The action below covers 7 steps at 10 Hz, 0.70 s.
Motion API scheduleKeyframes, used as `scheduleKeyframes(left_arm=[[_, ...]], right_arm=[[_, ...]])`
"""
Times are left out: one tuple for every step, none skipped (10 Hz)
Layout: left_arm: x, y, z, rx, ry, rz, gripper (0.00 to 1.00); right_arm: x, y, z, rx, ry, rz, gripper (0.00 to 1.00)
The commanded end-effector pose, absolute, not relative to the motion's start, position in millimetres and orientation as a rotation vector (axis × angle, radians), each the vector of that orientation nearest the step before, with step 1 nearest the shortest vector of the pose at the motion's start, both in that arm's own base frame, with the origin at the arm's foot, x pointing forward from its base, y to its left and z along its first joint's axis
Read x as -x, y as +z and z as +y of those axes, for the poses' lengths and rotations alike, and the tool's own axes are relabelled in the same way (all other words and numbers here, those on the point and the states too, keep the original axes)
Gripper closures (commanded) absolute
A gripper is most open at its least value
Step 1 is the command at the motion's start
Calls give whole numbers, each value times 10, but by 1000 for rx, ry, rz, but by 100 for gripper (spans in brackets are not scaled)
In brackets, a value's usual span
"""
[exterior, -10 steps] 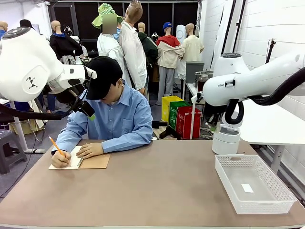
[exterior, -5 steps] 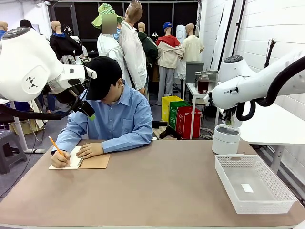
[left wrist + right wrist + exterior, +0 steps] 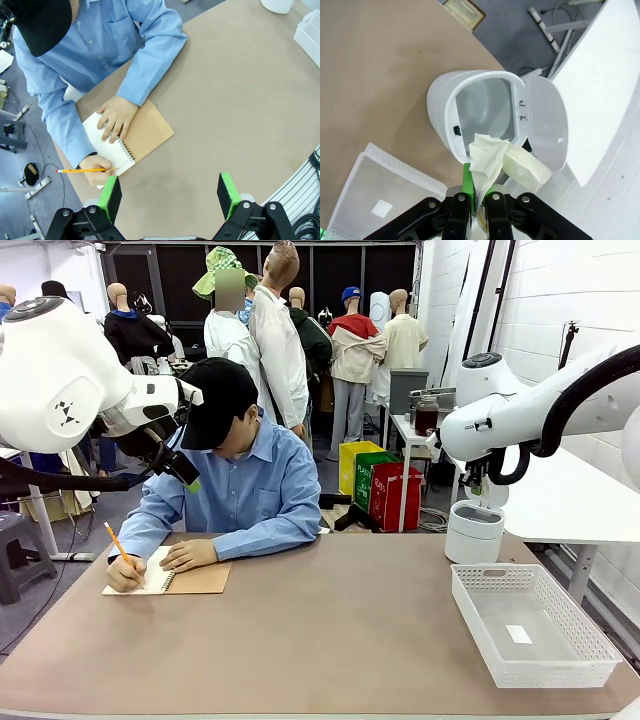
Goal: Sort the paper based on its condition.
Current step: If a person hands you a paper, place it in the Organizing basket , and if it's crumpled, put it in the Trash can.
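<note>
A crumpled wad of white paper [image 3: 492, 155] sticks out from between my right gripper's [image 3: 477, 194] fingers, which are shut on it. Directly beneath it stands a round white bin [image 3: 470, 107] with its lid [image 3: 545, 120] swung open. In the front view this bin [image 3: 474, 532] stands at the table's far right, with my right gripper [image 3: 476, 478] hanging above it. My left gripper [image 3: 170, 192] is open and holds nothing, high above the table's left side near the person. From the front, the left gripper [image 3: 186, 476] hovers by the person's shoulder.
A person in a blue shirt writes with a pencil [image 3: 80, 170] in a spiral notebook [image 3: 145, 132] with a tan cover. A white mesh basket [image 3: 590, 650] on the right holds a small white label [image 3: 518, 634]. The tan table [image 3: 340, 640] is bare in the middle.
My right arm has swung right and back, bringing the gripper with the crumpled paper over the bin. The left arm has stayed still and the person keeps writing.
</note>
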State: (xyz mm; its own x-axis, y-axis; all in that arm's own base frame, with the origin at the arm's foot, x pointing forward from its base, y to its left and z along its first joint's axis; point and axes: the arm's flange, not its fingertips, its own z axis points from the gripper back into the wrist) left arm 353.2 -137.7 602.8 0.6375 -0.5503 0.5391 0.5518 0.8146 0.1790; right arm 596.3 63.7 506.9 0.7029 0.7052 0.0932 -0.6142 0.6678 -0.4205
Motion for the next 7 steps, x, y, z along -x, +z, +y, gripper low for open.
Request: scheduleKeyframes(left_arm=[[-3530, 6035, -1371, 5, -636, -617, 0], [-3530, 6035, -1371, 5, -636, -617, 0], [-3530, 6035, -1371, 5, -636, -617, 0], [-3530, 6035, -1371, 5, -636, -617, 0], [-3530, 6035, -1371, 5, -636, -617, 0], [-3530, 6035, -1371, 5, -636, -617, 0], [-3530, 6035, -1371, 5, -636, -617, 0]], right_arm=[[-5926, 5035, 632, 377, 762, -268, 100], [-5963, 5069, 637, 376, 753, -258, 100], [-6075, 4999, 593, 401, 754, -275, 100], [-6143, 4932, 574, 429, 783, -297, 100], [-6186, 4871, 571, 457, 800, -304, 100], [-6224, 4823, 563, 466, 811, -295, 100], [-6261, 4773, 574, 470, 828, -293, 100]])
